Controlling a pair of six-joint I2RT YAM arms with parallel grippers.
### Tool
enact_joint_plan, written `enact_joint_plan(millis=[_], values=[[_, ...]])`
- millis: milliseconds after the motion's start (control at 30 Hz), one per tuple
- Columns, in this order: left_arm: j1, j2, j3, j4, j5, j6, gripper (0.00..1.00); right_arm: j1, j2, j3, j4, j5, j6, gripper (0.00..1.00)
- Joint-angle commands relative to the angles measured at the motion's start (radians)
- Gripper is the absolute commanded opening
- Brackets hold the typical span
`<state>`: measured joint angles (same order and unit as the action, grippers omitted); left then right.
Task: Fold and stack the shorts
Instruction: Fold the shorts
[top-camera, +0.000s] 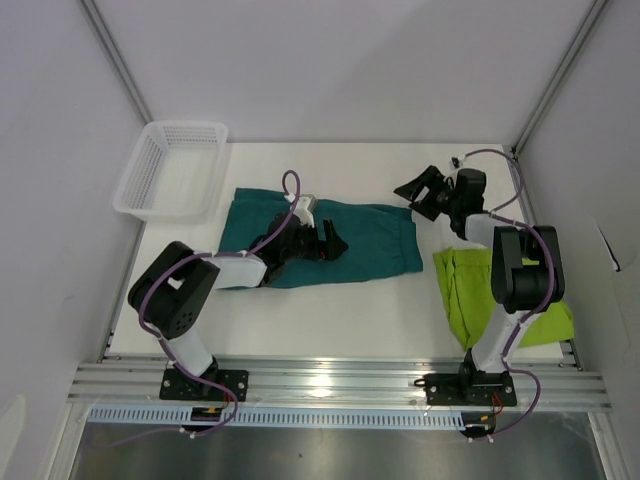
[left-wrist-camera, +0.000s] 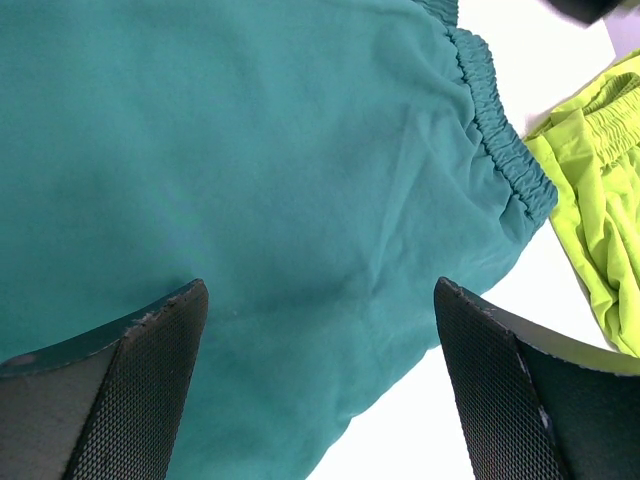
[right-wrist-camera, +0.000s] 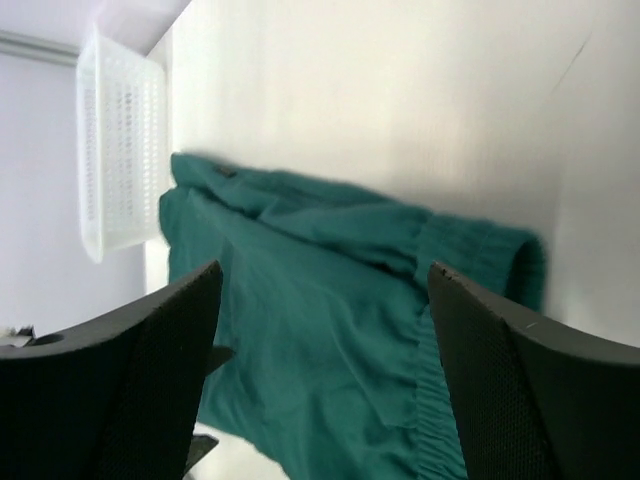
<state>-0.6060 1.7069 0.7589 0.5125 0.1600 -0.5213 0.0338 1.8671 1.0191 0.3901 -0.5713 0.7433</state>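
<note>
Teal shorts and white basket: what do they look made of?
Teal shorts: thin, matte fabric, likely synthetic; it creases softly and its waistband is gathered elastic. White basket: rigid plastic by the look, walls moulded as fine mesh.

Seen from above, the left arm (top-camera: 240, 268) lay across the middle of the teal shorts (top-camera: 380, 240) and hid that part, and the right arm (top-camera: 522, 270) covered a strip of the lime green shorts (top-camera: 455, 295). The left wrist view cut both pairs off at its edges. The right wrist view was blurred throughout, but the basket (right-wrist-camera: 118, 140) still showed its mesh, and the teal shorts ran off its bottom edge.
</note>
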Motion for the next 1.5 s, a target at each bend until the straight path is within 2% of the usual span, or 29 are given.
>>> enact_joint_plan(millis=[0,100,233,433,533,667,800,900,933,1000,1067,1200,1233,1367,1400,1433,1467], values=[[-0.003,-0.055,-0.001,0.021,-0.010,0.035,0.96,-0.014,-0.040,0.091,-0.183,0.123,-0.136,0.85],[-0.005,-0.059,-0.004,0.017,-0.013,0.041,0.96,-0.017,-0.005,0.159,-0.249,0.184,-0.174,0.85],[-0.006,-0.050,-0.003,0.026,-0.001,0.041,0.96,-0.015,0.096,0.252,-0.326,0.142,-0.182,0.85],[-0.029,-0.055,0.031,-0.022,-0.003,0.066,0.95,-0.014,0.133,0.245,-0.324,0.151,-0.200,0.86],[-0.040,-0.072,0.040,-0.048,-0.017,0.083,0.96,-0.006,0.167,0.291,-0.378,0.122,-0.216,0.81],[-0.043,-0.104,0.078,-0.123,-0.014,0.087,0.96,0.037,0.190,0.314,-0.476,0.154,-0.240,0.61],[-0.076,-0.130,0.164,-0.329,-0.066,0.128,0.96,0.077,0.155,0.263,-0.519,0.217,-0.255,0.41],[-0.095,-0.156,0.209,-0.439,-0.119,0.147,0.96,0.103,0.106,0.172,-0.490,0.229,-0.242,0.19],[-0.098,-0.164,0.214,-0.456,-0.122,0.149,0.96,0.112,0.092,0.147,-0.488,0.231,-0.234,0.08],[-0.101,-0.185,0.217,-0.505,-0.134,0.147,0.96,0.135,0.034,0.060,-0.478,0.245,-0.214,0.00],[-0.107,-0.219,0.217,-0.551,-0.135,0.164,0.96,0.188,-0.029,-0.022,-0.458,0.267,-0.185,0.00],[-0.132,-0.269,0.214,-0.649,-0.155,0.199,0.96,0.261,-0.238,-0.296,-0.401,0.298,-0.119,0.00],[-0.141,-0.277,0.211,-0.658,-0.183,0.201,0.96,0.273,-0.331,-0.342,-0.389,0.292,-0.107,0.00],[-0.149,-0.311,0.178,-0.661,-0.174,0.201,0.96,0.371,-0.526,-0.474,-0.384,0.324,-0.078,0.01],[-0.153,-0.309,0.180,-0.660,-0.168,0.201,0.96,0.379,-0.554,-0.487,-0.442,0.332,-0.078,0.07],[-0.155,-0.306,0.184,-0.663,-0.168,0.201,0.96,0.382,-0.581,-0.507,-0.457,0.337,-0.081,0.20],[-0.158,-0.303,0.187,-0.667,-0.166,0.199,0.96,0.382,-0.636,-0.516,-0.470,0.347,-0.082,0.41]])
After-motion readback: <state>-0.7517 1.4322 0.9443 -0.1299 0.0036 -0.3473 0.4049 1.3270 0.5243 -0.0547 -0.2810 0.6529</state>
